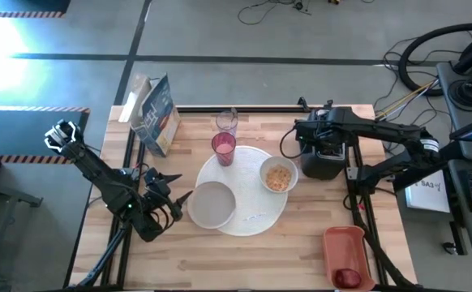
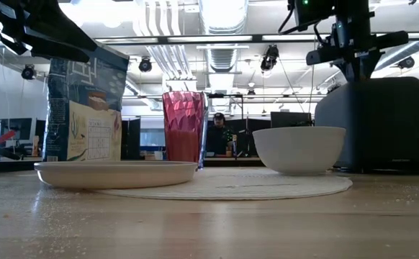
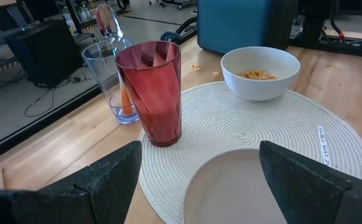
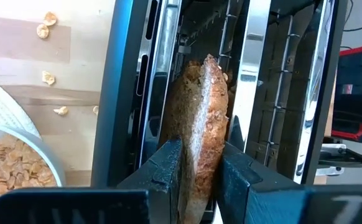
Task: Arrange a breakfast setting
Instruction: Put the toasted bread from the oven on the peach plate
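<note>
Wooden bench (image 1: 244, 251) seen from above, with the round woven mat (image 1: 256, 212) as landmark. The right end effector (image 4: 199, 171) reaches down into the black toaster (image 1: 323, 154), which stands just beyond the mat's right edge; its two fingers (image 4: 162, 168) are pressed against the faces of the toast slice (image 4: 199, 124), pinching it upright in one slot. The left end effector (image 3: 199, 180) hovers at the mat's left edge with its fingers spread wide and nothing between them. On the mat: the smaller pale plate (image 1: 212, 203) at its left side, the small white bowl (image 1: 278, 175) with cereal flakes at its right side, the pink tumbler (image 1: 224, 148) at its far edge. The clear glass (image 1: 227, 122), holding the orange-handled spoon (image 3: 116, 68), stands off the mat just behind the tumbler. A cereal box (image 1: 156, 115) stands to the mat's far left. An orange-red tray (image 1: 348, 255) with the dark-red fruit (image 1: 348, 277) lies to the mat's near right.
</note>
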Available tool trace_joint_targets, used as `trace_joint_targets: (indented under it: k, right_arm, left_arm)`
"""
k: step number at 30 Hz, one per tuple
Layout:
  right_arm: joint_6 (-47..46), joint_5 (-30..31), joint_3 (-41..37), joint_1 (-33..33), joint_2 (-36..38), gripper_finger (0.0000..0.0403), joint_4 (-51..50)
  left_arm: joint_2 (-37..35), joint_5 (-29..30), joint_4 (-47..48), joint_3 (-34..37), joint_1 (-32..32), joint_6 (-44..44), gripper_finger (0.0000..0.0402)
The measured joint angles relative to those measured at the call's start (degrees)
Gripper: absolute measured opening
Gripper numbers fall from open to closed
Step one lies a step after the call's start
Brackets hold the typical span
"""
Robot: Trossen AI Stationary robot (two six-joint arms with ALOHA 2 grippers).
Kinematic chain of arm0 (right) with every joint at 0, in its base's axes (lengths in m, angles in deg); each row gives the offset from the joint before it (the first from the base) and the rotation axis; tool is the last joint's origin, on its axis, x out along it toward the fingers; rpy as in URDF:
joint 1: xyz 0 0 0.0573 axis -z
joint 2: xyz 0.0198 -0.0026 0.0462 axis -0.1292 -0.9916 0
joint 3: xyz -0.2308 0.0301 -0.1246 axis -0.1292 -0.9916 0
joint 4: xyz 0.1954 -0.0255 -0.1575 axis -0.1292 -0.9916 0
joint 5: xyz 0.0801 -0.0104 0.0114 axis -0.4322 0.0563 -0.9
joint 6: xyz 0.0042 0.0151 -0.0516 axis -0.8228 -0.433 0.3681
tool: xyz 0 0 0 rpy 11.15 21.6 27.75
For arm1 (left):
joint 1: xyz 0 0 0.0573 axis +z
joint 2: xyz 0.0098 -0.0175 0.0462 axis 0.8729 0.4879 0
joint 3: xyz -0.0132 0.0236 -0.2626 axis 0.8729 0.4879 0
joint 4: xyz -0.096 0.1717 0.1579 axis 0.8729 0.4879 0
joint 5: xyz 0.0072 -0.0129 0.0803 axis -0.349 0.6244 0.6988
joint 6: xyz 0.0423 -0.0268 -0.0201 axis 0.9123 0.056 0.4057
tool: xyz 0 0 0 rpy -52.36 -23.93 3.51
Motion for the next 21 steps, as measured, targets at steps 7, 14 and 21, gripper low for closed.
trace_joint_targets:
  k: [7, 14, 21]
  right_arm:
    - [0.53, 0.07, -0.05, 0.0, 0.03, 0.0039, 0.5]
    - [1.08, 1.31, 1.1, 0.0, 0.07, 0.0014, 0.52]
    - [2.26, 1.14, 6.71, 0.02, 0.17, 0.0013, -0.17]
  left_arm:
    - [0.0, 0.0, -0.02, 0.0, 0.0, -0.01, 0.0307]
    - [-0.01, -0.02, -0.02, 0.0, 0.0, -0.01, 0.0307]
    - [0.0, -0.02, -0.04, 0.02, 0.0, -0.02, 0.0307]
